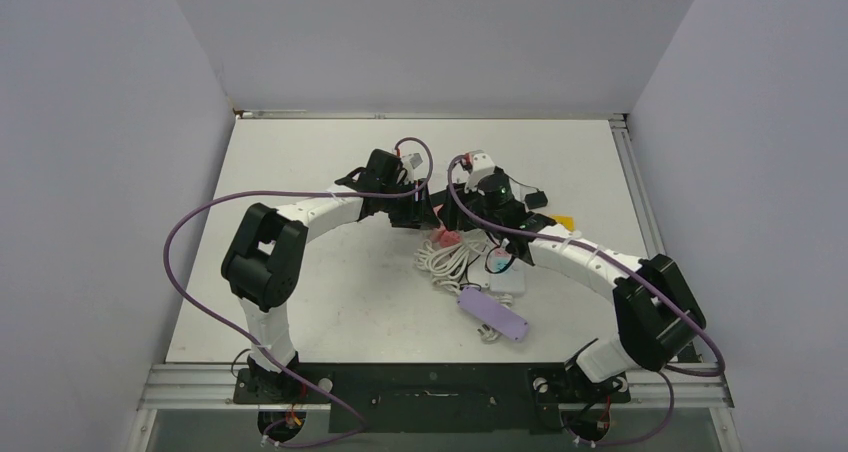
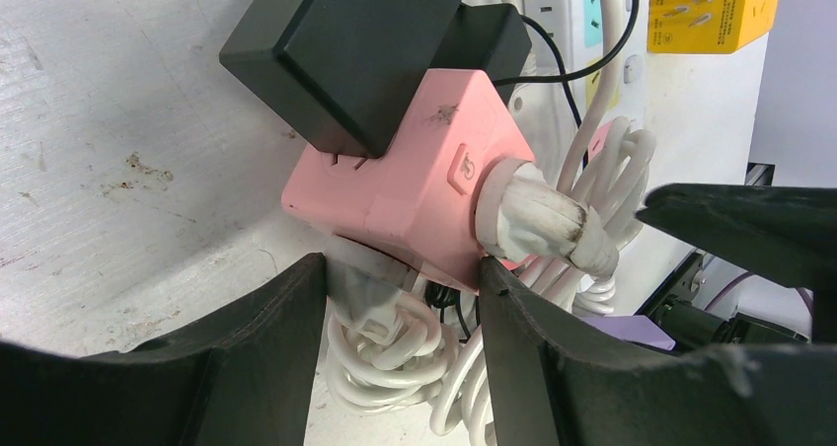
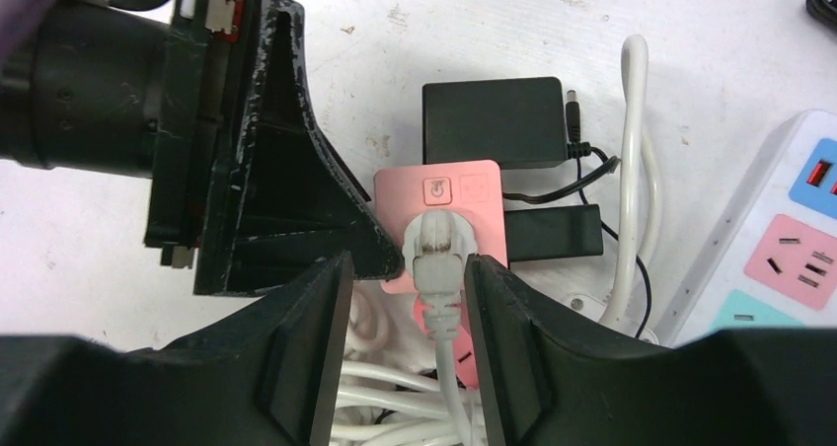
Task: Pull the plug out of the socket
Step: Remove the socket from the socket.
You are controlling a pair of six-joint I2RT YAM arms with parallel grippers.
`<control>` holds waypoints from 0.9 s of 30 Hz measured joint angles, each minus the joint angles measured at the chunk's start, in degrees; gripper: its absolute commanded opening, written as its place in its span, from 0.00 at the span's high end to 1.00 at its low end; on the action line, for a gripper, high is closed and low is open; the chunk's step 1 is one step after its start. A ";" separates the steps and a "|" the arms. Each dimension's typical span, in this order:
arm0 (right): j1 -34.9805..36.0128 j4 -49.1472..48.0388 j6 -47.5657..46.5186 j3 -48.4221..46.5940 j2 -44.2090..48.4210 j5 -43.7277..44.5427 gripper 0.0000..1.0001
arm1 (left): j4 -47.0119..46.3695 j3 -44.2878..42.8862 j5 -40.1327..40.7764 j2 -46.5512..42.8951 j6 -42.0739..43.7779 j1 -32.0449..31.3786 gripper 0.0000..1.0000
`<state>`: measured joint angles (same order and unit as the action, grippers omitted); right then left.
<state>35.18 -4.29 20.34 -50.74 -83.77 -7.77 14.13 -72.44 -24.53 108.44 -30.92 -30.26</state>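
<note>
While both arms reach in over the bench [image 1: 330, 302], everything that matters is gathered round the pink socket [image 3: 395, 199], a cube lying on a heap of white cable [image 1: 450, 262]. The left arm [image 1: 265, 257] comes at the socket from one side and the right arm [image 1: 650, 307] from the other. A white strip [image 3: 780, 249] lies just beside the socket, on the right arm's side, and takes no part in this. A black adapter [image 3: 492, 120] is pushed into the socket's far face and touches it all along.

The left fingers [image 2: 266, 337] sit either side of the socket's lower corner and look to be pinching it, bracing the cube against the pull. The right fingers [image 3: 306, 328] stand spread, still a clear gap short of the plug [image 3: 434, 244] and not yet around it, so nothing is gripped there.

The plug itself, white and grubby, sits fully home in the socket's face next to the power button, its cable trailing down into the heap.

By my reckoning the job is barely begun: the socket is held and the right fingers are lined up, but the close on the plug and the pull straight away from the socket are both left to do.
</note>
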 measured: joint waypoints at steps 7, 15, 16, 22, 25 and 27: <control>0.00 -0.07 -0.52 -1.29 -4.66 -0.66 0.58 | -0.31 0.20 -0.33 -0.02 -0.11 0.15 0.60; 0.00 0.02 -1.68 -1.38 -6.01 -0.50 0.71 | -0.70 0.52 -0.76 -0.02 -0.17 0.37 0.60; 0.00 0.04 -1.81 -1.40 -6.38 -0.33 0.74 | -0.70 0.52 -0.76 -0.02 -0.17 0.37 0.60; -0.24 -0.15 -2.73 -1.51 -6.88 0.02 0.95 | -0.85 0.57 -0.74 -0.02 -0.20 0.42 0.42; -0.24 -0.37 -2.78 -1.51 -6.88 0.09 0.95 | -0.87 0.66 -0.68 -0.02 0.28 0.57 0.35; -0.24 -0.46 -2.75 -1.51 -6.88 0.13 0.95 | -1.25 1.38 -0.79 -0.35 0.44 0.96 0.33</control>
<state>34.94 -4.75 17.58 -52.25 -90.65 -7.64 12.88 -71.07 -25.32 108.09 -30.48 -29.30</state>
